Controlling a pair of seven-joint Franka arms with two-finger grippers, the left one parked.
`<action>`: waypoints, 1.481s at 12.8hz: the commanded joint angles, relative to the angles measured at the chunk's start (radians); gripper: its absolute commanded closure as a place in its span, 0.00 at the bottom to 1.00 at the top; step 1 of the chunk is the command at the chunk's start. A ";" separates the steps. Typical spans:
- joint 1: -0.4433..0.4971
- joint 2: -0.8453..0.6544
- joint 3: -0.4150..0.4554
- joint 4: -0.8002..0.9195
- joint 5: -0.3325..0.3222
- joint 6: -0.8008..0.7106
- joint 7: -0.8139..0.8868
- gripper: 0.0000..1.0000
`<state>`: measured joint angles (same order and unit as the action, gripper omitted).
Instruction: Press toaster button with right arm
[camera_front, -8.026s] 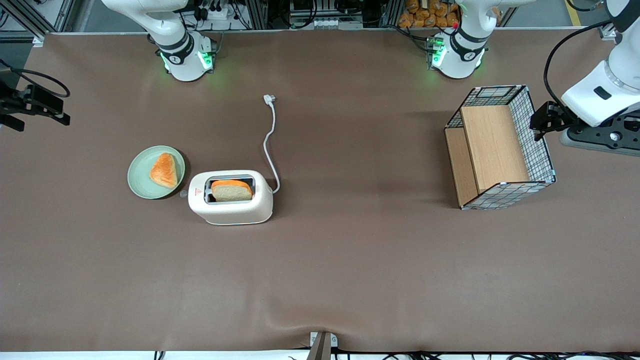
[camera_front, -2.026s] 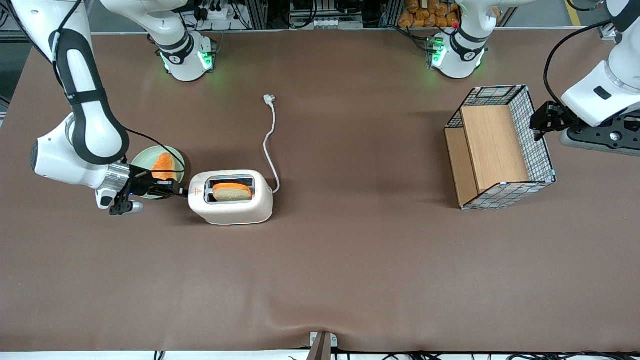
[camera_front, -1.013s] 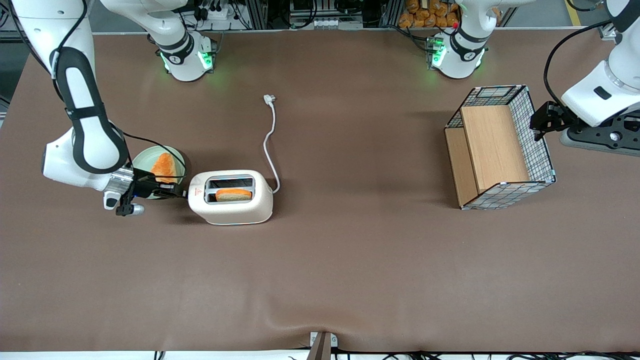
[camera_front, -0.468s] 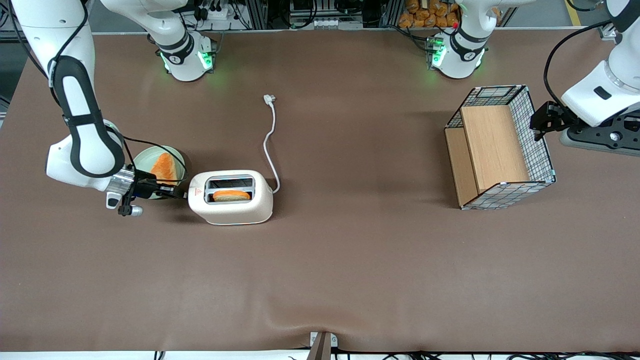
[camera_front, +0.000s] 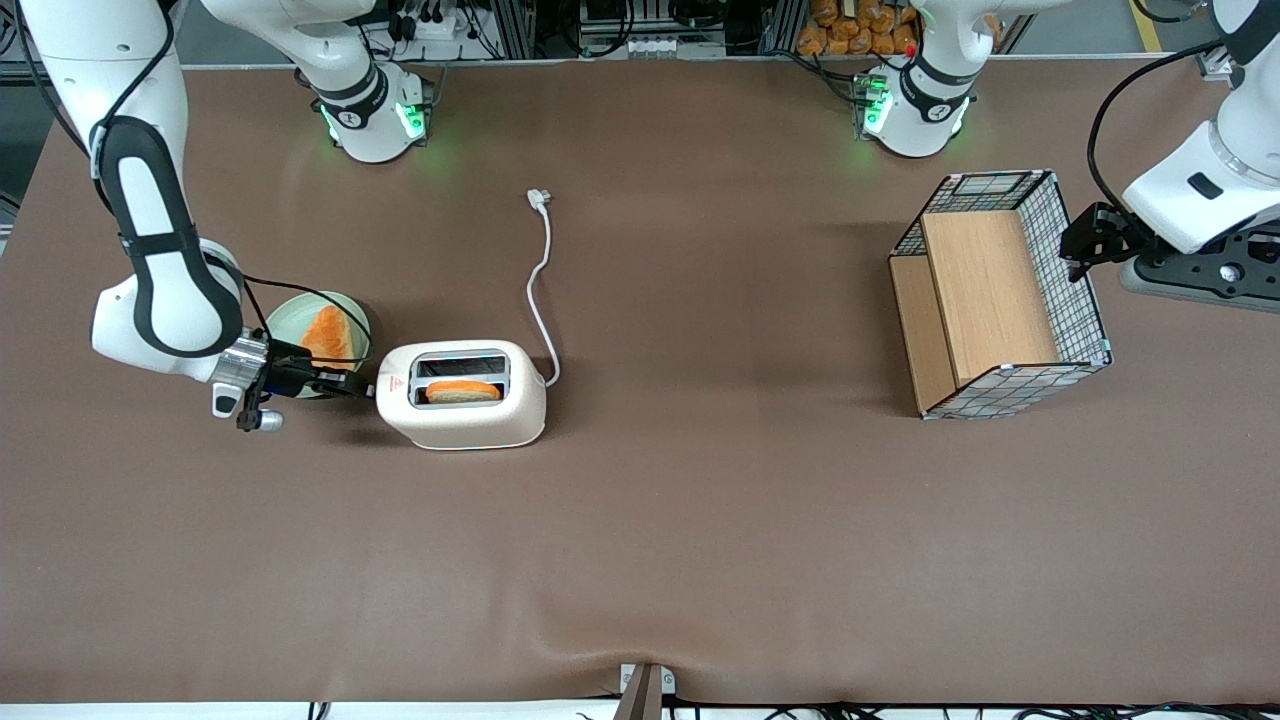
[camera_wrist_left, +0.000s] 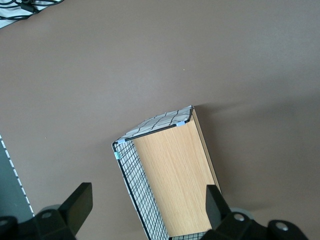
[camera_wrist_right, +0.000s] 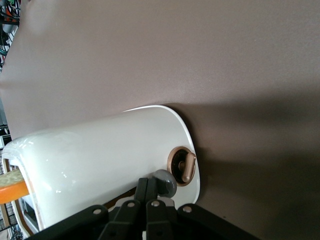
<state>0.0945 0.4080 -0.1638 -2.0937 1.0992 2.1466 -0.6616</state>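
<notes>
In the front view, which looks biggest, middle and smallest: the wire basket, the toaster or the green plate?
1. Wire basket, clearly biggest.
2. Toaster.
3. Green plate, smallest, though the right arm partly covers it.

The claw is at the toaster's short end by the plate, fingers shut against the toaster button.

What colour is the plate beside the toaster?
Pale green, best seen in the front view: the plate lies beside the toaster, partly under the hand.
</notes>
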 joint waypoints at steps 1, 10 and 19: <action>0.014 0.078 0.020 -0.016 0.030 0.036 -0.049 1.00; 0.002 -0.038 0.020 0.012 -0.065 0.016 0.112 1.00; -0.042 -0.172 0.035 0.050 -0.317 -0.071 0.272 1.00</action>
<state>0.0761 0.2631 -0.1519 -2.0468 0.8329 2.0937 -0.4099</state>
